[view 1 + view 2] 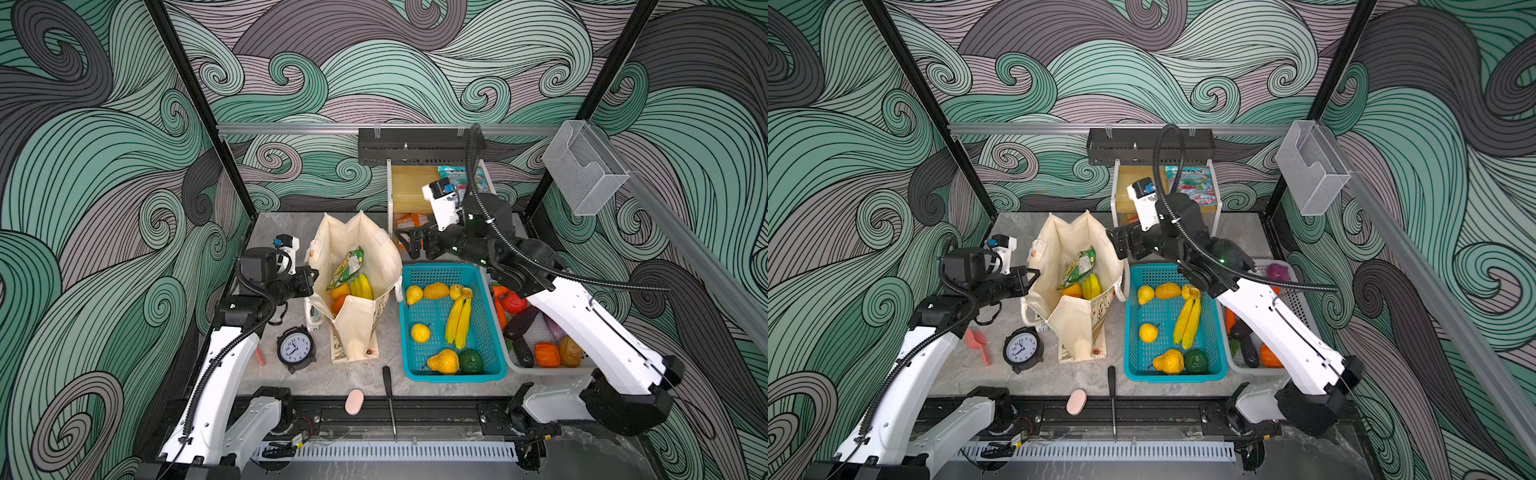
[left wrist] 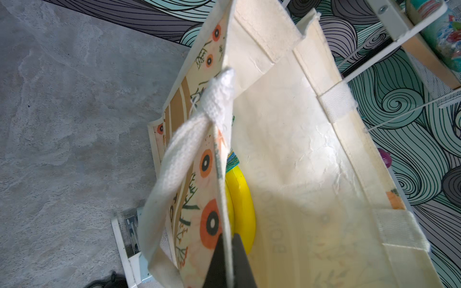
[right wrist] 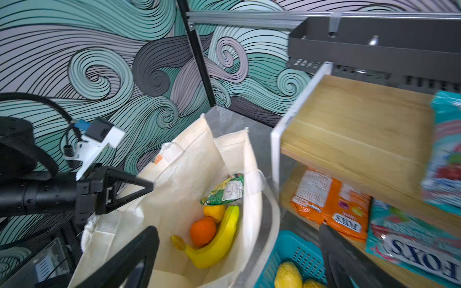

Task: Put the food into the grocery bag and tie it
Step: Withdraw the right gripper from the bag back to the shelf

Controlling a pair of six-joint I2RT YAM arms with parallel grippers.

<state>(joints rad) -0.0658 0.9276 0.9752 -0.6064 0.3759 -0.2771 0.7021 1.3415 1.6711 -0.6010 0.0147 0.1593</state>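
Several foods (image 1: pixel 360 286) lie in the grocery bag (image 1: pixel 376 249), left of the teal basket (image 1: pixel 440 268). Your left gripper (image 1: pixel 311 276) clamps its left rim; your right gripper (image 1: pixel 409 245) hovers spread, empty. Lift clear before fetching fruit.

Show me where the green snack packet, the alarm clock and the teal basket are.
green snack packet (image 1: pixel 347 268): in a top view, middle of the wrapper.
alarm clock (image 1: pixel 294 348): in a top view, centre of its dial.
teal basket (image 1: pixel 453 376): in a top view, its near rim.

Pink pad (image 1: pixel 354 401) lies beside the screwdriver (image 1: pixel 389 390) — alarm clock (image 1: pixel 296 348) near.
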